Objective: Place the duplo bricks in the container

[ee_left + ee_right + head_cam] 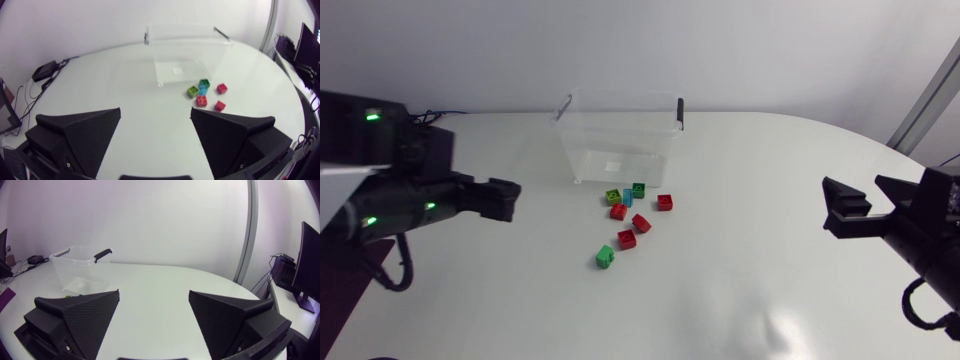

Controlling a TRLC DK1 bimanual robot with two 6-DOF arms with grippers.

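Several duplo bricks lie loose on the white table in front of the clear container: a lime one, a blue one, green ones and red ones. My left gripper hangs open at the table's left, well short of the bricks. In its wrist view the gripper is empty, with the container ahead and the brick cluster ahead beside one finger. My right gripper is open and empty at the far right; the container stands far to its left.
The container has no lid and has black handles at its ends. Bare white table lies between both grippers and the bricks. The table's edge curves round at the right.
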